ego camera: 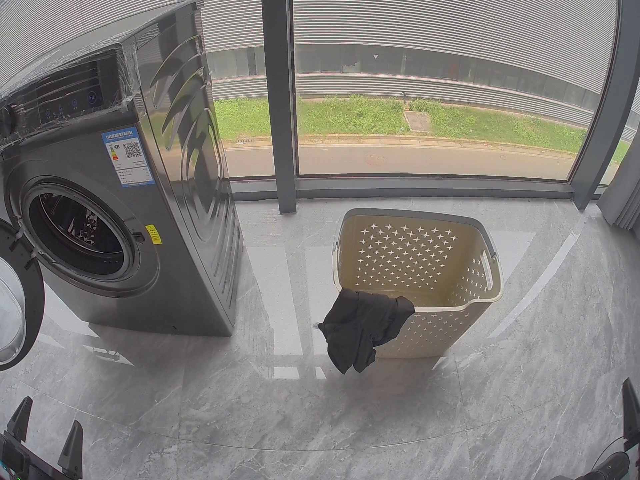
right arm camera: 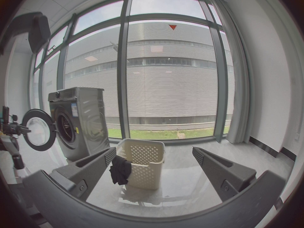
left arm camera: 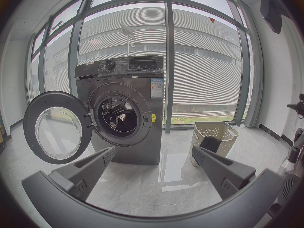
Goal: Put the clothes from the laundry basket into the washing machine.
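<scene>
While the left gripper (ego camera: 45, 433) sits at lower left, jaws wide and empty, the washing machine (ego camera: 133, 168) has its door (ego camera: 17, 301) open and clothes (ego camera: 85, 227) in the drum. At centre, a black garment (ego camera: 363, 328) drapes over the front rim of the laundry basket (ego camera: 413, 255), well apart from both grippers. At lower right, the right gripper (right arm camera: 154, 154) gapes empty too.

The washer door (ego camera: 17, 301) is cut by the head view's left edge, and what lies in the drum (left arm camera: 118, 119) is too dim to tell.
</scene>
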